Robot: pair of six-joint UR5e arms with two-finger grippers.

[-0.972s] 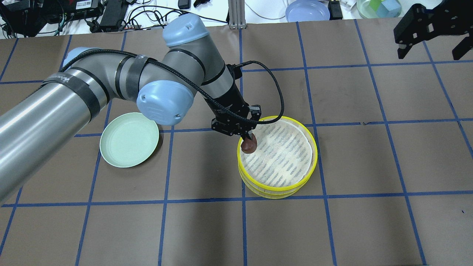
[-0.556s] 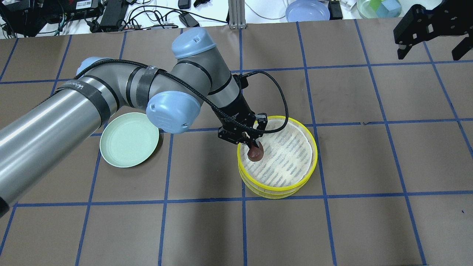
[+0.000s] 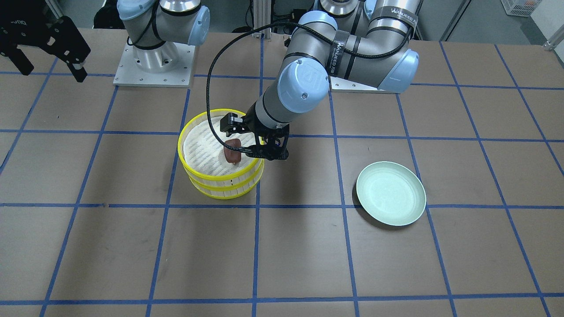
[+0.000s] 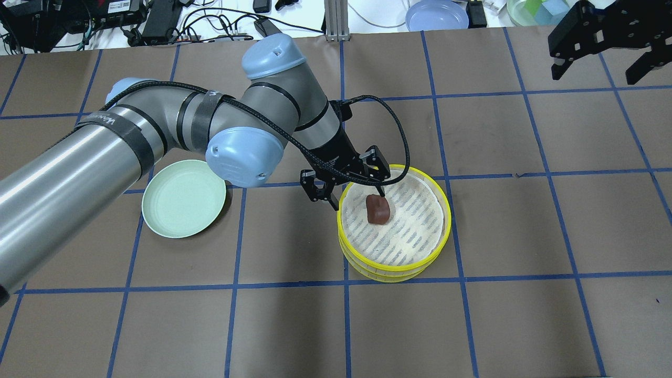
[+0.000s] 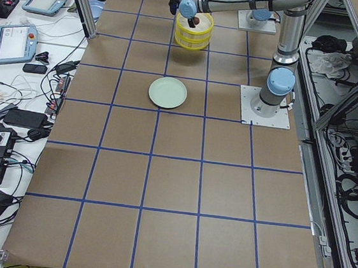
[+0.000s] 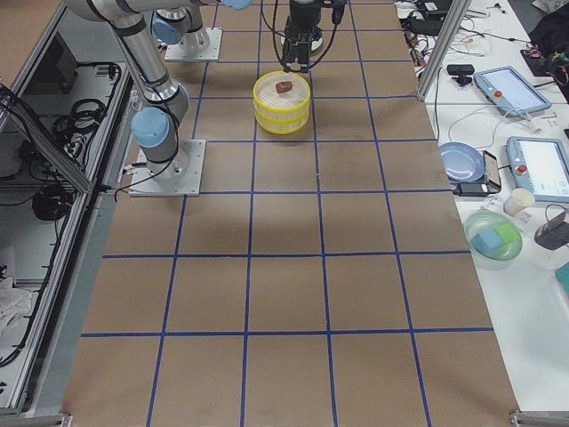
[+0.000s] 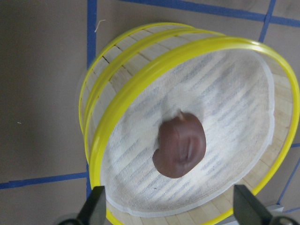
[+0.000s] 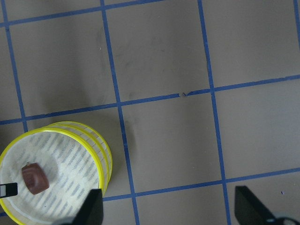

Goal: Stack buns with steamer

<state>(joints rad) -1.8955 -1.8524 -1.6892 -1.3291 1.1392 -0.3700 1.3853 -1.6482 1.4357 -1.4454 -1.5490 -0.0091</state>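
The dark reddish-brown bun (image 4: 378, 209) lies free on the white liner of the top tier of the yellow-rimmed steamer stack (image 4: 443, 231). My left gripper (image 4: 352, 193) is open just above the stack's far-left rim, its fingers spread either side of the bun and not touching it. In the left wrist view the bun (image 7: 180, 150) sits in the middle of the steamer (image 7: 154, 70). It also shows in the front view (image 3: 232, 155). My right gripper (image 4: 598, 68) is open and empty, high at the far right. The cream-yellow bun is out of view.
An empty pale green plate (image 4: 184, 198) lies on the table left of the steamer, under my left arm. A blue bowl (image 4: 436, 14) and a clear bowl of blocks (image 4: 538, 11) stand beyond the table's far edge. Blue tape lines grid the brown table.
My left gripper has opened and let go of the brown bun, which now rests on the steamer liner. The right gripper has shifted slightly left and farther away.
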